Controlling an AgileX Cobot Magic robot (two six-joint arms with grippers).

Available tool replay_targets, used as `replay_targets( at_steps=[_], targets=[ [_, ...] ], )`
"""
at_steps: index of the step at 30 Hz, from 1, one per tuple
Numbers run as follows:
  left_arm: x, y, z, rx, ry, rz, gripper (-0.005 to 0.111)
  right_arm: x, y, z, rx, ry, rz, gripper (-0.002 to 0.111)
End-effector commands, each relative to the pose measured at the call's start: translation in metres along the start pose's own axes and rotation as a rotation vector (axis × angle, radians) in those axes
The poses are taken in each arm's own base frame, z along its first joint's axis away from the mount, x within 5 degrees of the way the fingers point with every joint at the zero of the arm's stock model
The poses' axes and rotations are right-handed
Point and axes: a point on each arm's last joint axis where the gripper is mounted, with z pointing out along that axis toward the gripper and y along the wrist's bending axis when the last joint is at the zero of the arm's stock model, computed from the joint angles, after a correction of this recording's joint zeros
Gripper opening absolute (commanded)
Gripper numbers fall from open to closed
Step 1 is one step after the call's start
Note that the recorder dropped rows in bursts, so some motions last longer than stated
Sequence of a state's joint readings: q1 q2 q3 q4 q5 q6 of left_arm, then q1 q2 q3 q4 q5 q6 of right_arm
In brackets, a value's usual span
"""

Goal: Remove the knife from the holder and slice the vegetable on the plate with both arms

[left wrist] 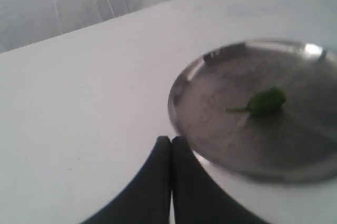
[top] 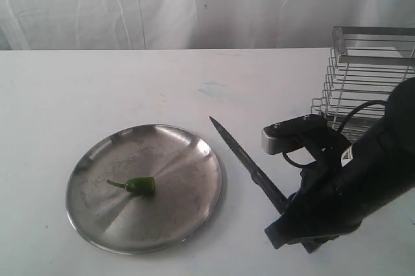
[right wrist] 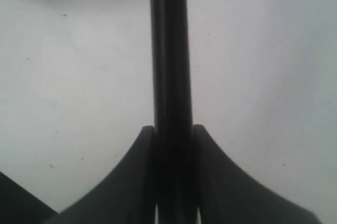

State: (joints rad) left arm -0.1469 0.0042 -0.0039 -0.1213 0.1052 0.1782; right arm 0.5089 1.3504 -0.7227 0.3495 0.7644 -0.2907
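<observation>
Grips knife [top: 249,162] handle in clamped right gripper [right wrist: 172,140], blade aimed toward plate [top: 185,159] for slicing; moves left gripper [left wrist: 171,145], jaws together, above table, likely to steady vegetable [top: 141,185].

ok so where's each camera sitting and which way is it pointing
exterior: high, looking down over the table at plate, knife, holder; right arm shows.
left wrist: low, facing the vegetable on the plate; shut left claw shows.
right wrist: looks down the knife gripped by the right claw.
shared: knife in exterior and right wrist.

A white table [top: 130,81] (faintly smudged) stands before a wrinkled white curtain [top: 130,4].
</observation>
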Motion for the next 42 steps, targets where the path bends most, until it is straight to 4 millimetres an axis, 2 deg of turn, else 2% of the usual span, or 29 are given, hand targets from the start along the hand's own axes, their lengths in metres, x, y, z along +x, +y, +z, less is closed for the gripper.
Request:
replay_targets(
  at_steps=[1,4,5,6,8,9,10,11,12,13,14,16,18,19,22,25,30,33,42],
  targets=[
    [-0.018,0.004,-0.002,0.016,-0.224,-0.584,0.000,0.006,0.018,-0.005,-0.077,0.006,-0.020,0.000],
    [-0.021,0.006,-0.003,0.015,-0.254,-0.631,0.000,0.014,0.034,-0.001,-0.177,0.097,-0.094,0.000],
    [-0.023,0.007,-0.003,0.011,-0.284,-0.657,0.000,0.011,0.040,0.000,-0.210,0.059,-0.128,0.000],
    [-0.031,0.013,-0.007,-0.004,-0.398,-0.715,0.000,0.006,0.044,0.000,-0.221,0.000,-0.102,0.000],
    [-0.053,0.028,-0.023,-0.027,-0.749,-0.827,0.000,-0.005,0.052,0.001,-0.245,-0.081,-0.034,0.000],
    [-0.075,0.034,-0.039,-0.032,-0.914,-0.817,0.000,-0.009,0.059,0.002,-0.256,-0.086,-0.014,0.000],
    [-0.099,0.037,-0.049,-0.035,-0.954,-0.790,0.000,-0.015,0.070,0.005,-0.271,-0.073,-0.017,0.000],
    [-0.130,0.037,-0.056,-0.052,-0.909,-0.660,0.000,-0.021,0.079,0.010,-0.276,-0.057,-0.028,0.000],
    [-0.155,0.034,-0.050,-0.096,-0.771,-0.404,0.000,-0.029,0.091,0.018,-0.274,-0.047,-0.040,0.000],
    [-0.172,0.031,-0.024,-0.097,-0.528,-0.182,0.000,-0.037,0.097,0.025,-0.249,-0.053,-0.037,0.000],
    [-0.181,0.029,0.005,-0.057,-0.293,-0.053,0.000,-0.048,0.102,0.035,-0.211,-0.053,-0.007,0.000],
    [-0.182,0.026,0.047,0.036,0.051,0.083,0.000,-0.058,0.105,0.046,-0.168,-0.034,0.048,0.000],
    [-0.178,0.024,0.077,0.137,0.315,0.124,0.000,-0.064,0.107,0.056,-0.130,-0.001,0.085,0.000],
    [-0.177,0.022,0.091,0.184,0.421,0.093,0.000,-0.065,0.109,0.060,-0.114,0.015,0.100,0.000],
    [-0.176,0.016,0.124,0.281,0.576,0.000,0.000,-0.065,0.115,0.068,-0.075,0.034,0.160,0.000],
    [-0.165,0.009,0.154,0.370,0.622,-0.037,0.000,-0.064,0.116,0.074,-0.061,0.047,0.235,0.000],
    [-0.150,-0.001,0.189,0.457,0.595,-0.104,0.000,-0.066,0.115,0.077,-0.061,0.037,0.282,0.000],
    [-0.146,-0.002,0.205,0.437,0.557,-0.196,0.000,-0.065,0.115,0.077,-0.061,0.038,0.282,0.000],
    [-0.119,-0.011,0.245,0.492,0.518,-0.284,0.000,-0.075,0.120,0.081,-0.059,0.068,0.279,0.000]
  ],
)
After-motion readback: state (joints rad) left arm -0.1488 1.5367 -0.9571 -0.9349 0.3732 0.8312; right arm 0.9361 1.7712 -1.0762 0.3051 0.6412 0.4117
